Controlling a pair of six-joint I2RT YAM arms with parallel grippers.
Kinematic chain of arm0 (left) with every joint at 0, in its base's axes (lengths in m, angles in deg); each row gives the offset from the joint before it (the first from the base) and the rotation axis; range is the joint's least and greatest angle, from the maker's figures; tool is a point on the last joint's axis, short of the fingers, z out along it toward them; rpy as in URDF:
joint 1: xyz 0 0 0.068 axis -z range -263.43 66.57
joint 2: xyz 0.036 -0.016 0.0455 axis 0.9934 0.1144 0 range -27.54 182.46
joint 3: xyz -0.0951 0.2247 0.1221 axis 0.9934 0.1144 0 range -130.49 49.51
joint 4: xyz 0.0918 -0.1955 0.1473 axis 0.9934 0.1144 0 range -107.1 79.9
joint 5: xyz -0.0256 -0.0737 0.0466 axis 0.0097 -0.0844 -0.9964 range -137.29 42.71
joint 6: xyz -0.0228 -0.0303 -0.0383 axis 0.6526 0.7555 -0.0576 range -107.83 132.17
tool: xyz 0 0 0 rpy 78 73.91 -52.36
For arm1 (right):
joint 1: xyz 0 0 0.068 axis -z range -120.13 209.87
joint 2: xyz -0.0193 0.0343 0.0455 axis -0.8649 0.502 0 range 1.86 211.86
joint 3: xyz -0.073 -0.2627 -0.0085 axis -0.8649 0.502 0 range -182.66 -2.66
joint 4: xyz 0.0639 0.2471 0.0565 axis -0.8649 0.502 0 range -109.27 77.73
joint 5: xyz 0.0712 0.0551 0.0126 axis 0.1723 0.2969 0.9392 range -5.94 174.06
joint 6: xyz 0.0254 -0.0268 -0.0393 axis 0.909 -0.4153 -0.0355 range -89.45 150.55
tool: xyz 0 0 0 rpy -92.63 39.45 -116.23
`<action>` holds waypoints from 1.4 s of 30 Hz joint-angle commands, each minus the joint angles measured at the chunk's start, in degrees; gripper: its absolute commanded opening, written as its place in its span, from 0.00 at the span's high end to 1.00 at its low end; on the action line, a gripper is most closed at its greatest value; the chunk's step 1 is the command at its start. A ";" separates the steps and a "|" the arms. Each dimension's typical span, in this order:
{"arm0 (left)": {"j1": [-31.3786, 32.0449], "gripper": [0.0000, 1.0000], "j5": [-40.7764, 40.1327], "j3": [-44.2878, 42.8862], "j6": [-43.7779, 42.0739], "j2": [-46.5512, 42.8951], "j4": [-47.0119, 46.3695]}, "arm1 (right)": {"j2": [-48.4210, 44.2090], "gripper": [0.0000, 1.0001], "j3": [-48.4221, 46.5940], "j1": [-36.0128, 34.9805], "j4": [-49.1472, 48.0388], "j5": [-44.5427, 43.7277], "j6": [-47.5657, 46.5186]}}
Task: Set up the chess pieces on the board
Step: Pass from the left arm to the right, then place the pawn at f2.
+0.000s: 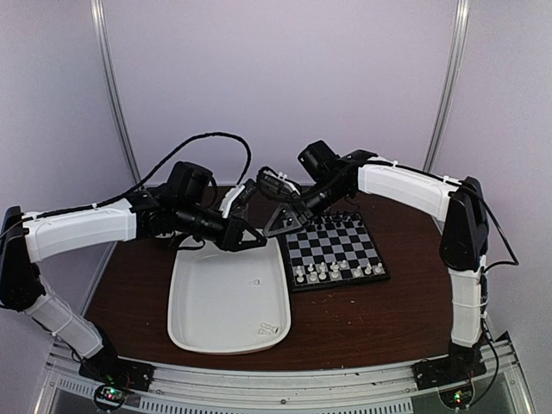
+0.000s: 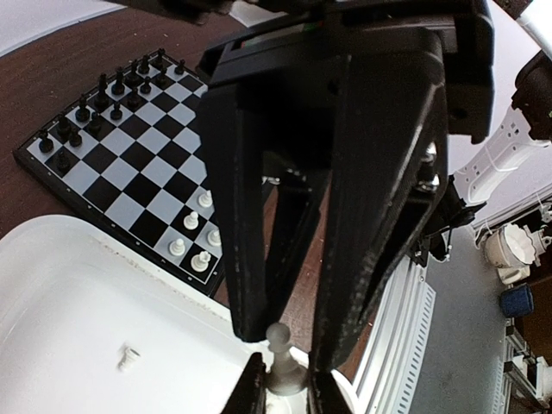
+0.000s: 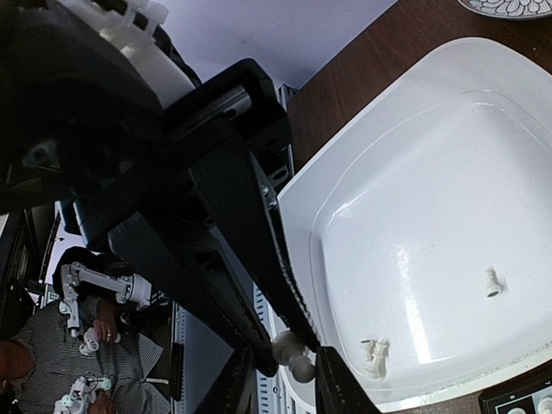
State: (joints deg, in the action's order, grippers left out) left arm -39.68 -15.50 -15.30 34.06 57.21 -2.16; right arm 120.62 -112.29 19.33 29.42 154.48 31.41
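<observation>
My two grippers meet above the far edge of the white tray [image 1: 216, 302], just left of the board [image 1: 345, 237]. My left gripper is shut on the base of a white pawn [image 2: 285, 366]. My right gripper stands open around the pawn's head, which touches one finger. In the top view the left gripper [image 1: 259, 241] and the right gripper [image 1: 272, 228] point tip to tip, and the pawn is hidden. Several white pieces [image 1: 332, 271] stand on the board's near rows. Two white pieces [image 3: 375, 354] and one more [image 3: 492, 282] lie in the tray.
Black chessmen [image 2: 103, 99] fill the board's far rows. The tray lies close along the board's left side. A metal rail [image 1: 276, 379] runs along the table's near edge. Both arms reach inward over the table's far half.
</observation>
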 commanded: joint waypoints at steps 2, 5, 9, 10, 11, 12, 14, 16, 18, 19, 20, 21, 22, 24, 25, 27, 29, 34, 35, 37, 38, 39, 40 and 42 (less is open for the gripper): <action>0.29 0.90 -0.17 0.71 0.50 -2.07 -4.84 | -0.50 0.74 1.51 -0.51 -1.84 1.66 1.84; 0.29 0.90 -0.51 1.10 0.61 -2.61 -5.37 | -0.51 0.74 1.74 -0.50 -1.85 1.56 1.81; 0.29 0.90 -0.34 1.11 0.61 -2.67 -5.39 | -0.51 0.75 1.87 -0.51 -1.82 1.32 1.86; 0.29 0.90 -0.27 1.16 0.67 -2.74 -5.43 | -0.43 0.75 1.87 -0.51 -1.84 1.32 1.86; 0.29 0.90 -0.31 1.23 0.69 -2.77 -5.51 | -0.31 0.76 1.87 -0.51 -1.86 1.39 1.86; 0.29 0.90 -0.32 1.27 0.70 -2.75 -5.59 | -0.22 0.76 1.87 -0.51 -1.89 1.48 1.94; 0.29 0.90 -0.24 1.19 0.70 -2.63 -5.48 | -0.25 0.77 1.87 -0.51 -1.92 1.57 1.95; 0.24 0.90 -0.32 1.30 0.70 -2.72 -5.58 | -0.28 0.79 1.95 -0.51 -1.85 1.63 1.93; 0.22 0.90 -0.45 1.36 0.70 -2.69 -5.55 | -0.24 0.81 2.16 -0.51 -2.00 1.78 1.97; 0.28 0.90 -0.49 1.43 0.70 -2.67 -5.54 | -0.34 0.83 2.21 -0.47 -2.06 1.94 2.03; 0.29 0.90 -0.58 1.51 0.70 -2.72 -5.61 | -0.37 0.85 2.26 -0.51 -2.10 2.00 2.04; 0.24 0.90 -0.59 1.53 0.70 -2.66 -5.67 | -0.37 0.86 2.30 -0.47 -2.17 2.15 2.10; 0.27 0.90 -0.66 1.54 0.70 -2.59 -5.63 | -0.37 0.87 2.37 -0.46 -2.34 2.26 2.23; 0.27 0.90 -0.96 1.60 0.62 -2.63 -5.57 | -0.52 0.90 2.48 -0.51 -2.53 2.27 2.28; 0.28 0.88 -1.16 1.62 0.50 -2.65 -5.54 | -0.61 0.92 2.48 -0.51 -2.59 2.27 2.30; 0.29 0.79 -2.08 1.67 0.52 -2.52 -5.18 | -0.81 0.93 2.52 -0.45 -2.59 1.98 2.11; 0.29 0.64 -3.36 1.84 0.44 -2.67 -4.74 | -0.94 0.94 2.23 -0.36 -2.00 0.98 1.31; 0.28 0.46 -7.22 2.68 -0.84 -4.18 -2.10 | -1.80 0.96 -1.06 1.48 5.81 -8.46 -6.89; 0.29 0.43 -8.16 2.95 -1.21 -4.77 -1.40 | -2.26 0.96 -1.33 2.12 6.75 -10.78 -8.94; 0.21 0.22 -9.80 3.45 -2.00 -5.78 -0.29 | -3.51 0.96 -1.34 3.36 8.68 -16.57 -12.27; 0.20 0.20 -10.50 3.59 -2.32 -6.08 0.22 | -4.70 0.96 -0.94 3.96 9.35 -20.02 -14.02; 0.15 0.19 -11.25 3.68 -2.56 -6.23 0.66 | -5.87 0.97 -0.05 4.54 9.48 -23.57 -15.79; 0.12 0.18 -12.12 3.73 -2.70 -6.22 0.90 | -7.05 0.97 1.42 5.11 9.18 -26.80 -17.34; 0.11 0.16 -14.75 3.86 -2.70 -6.09 1.38 | -9.80 0.97 5.72 6.38 7.68 -34.24 -19.80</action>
State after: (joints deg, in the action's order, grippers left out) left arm -39.44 -24.66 -11.96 32.84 52.09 -1.74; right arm 118.08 -111.02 23.38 35.82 136.93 19.98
